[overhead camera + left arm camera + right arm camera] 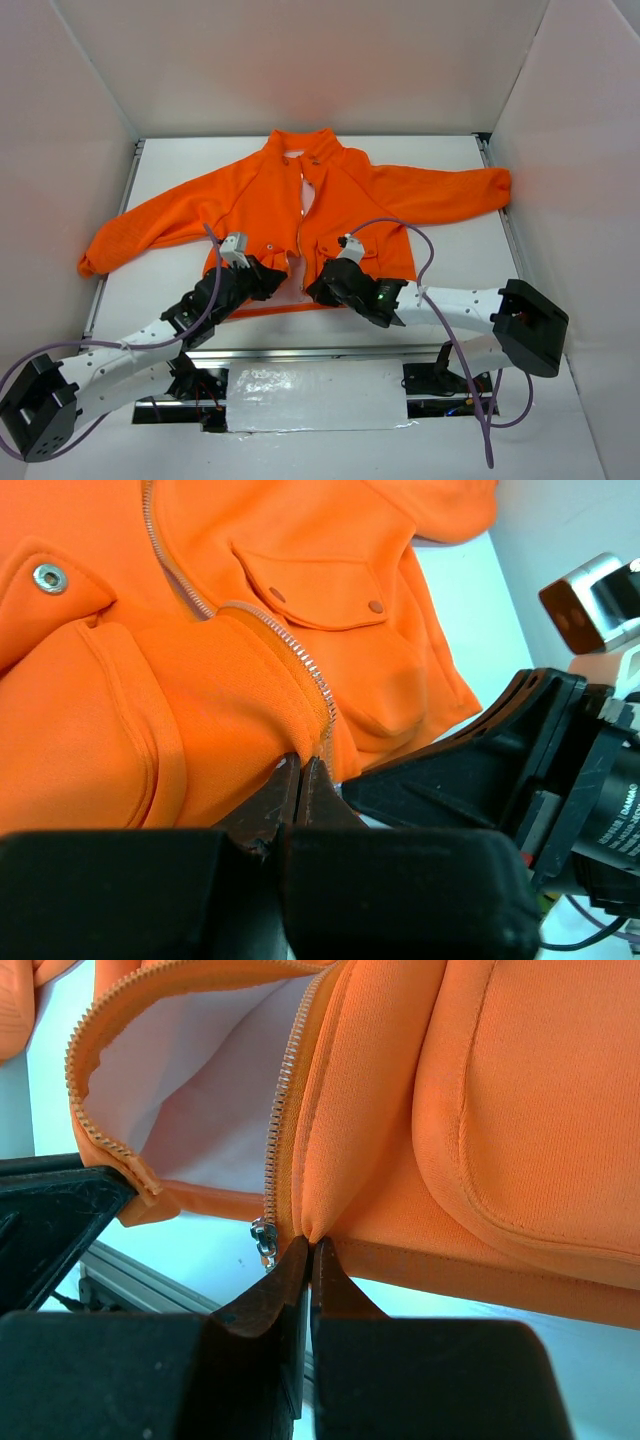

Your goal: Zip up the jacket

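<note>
The orange jacket (pixel 250 200) lies flat on the white table, collar at the far side, its front open down the middle. My left gripper (pixel 277 284) is shut on the bottom hem corner of one front panel (pixel 303 764), right beside that panel's zipper teeth (pixel 300 660). My right gripper (pixel 316 288) is shut on the hem of the other panel (pixel 311 1246), just right of the metal zipper slider (pixel 263 1241), which hangs at the bottom end of its teeth (pixel 281 1130). The two hem corners are a short gap apart.
White walls (pixel 70 120) enclose the table on three sides. A metal rail (pixel 330 352) runs along the near edge, with a silver taped patch (pixel 315 395) below it. A purple cable (pixel 420 250) loops over the jacket's right side.
</note>
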{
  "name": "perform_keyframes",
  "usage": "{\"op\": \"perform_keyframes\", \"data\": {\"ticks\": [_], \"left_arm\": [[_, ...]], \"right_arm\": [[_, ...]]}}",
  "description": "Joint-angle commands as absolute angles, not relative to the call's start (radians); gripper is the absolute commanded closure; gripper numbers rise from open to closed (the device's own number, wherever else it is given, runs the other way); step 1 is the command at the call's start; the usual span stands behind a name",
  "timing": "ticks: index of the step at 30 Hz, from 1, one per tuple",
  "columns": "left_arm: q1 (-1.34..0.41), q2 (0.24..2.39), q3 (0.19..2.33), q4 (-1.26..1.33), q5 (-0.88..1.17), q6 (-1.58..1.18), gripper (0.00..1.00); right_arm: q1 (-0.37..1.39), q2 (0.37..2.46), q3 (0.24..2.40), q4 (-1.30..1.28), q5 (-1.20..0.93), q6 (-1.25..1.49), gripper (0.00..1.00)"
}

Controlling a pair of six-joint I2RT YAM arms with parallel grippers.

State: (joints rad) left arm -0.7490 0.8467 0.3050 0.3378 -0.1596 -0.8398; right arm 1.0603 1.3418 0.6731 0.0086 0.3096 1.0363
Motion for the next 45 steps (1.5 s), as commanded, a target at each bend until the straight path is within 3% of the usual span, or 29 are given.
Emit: {"op": "perform_keyframes", "data": {"ticks": [1,45], "left_arm": [[-0.764,0.862,0.305,0.445,-0.189,-0.874,1.00],[-0.810,0.930,0.291,0.462,-0.224,-1.000,1.00]], "right_arm": [[1.075,1.339,0.716,0.068,0.318,1.055,1.00],[1.091,1.328,0.741,0.057,0.405,1.002,1.00]]}}
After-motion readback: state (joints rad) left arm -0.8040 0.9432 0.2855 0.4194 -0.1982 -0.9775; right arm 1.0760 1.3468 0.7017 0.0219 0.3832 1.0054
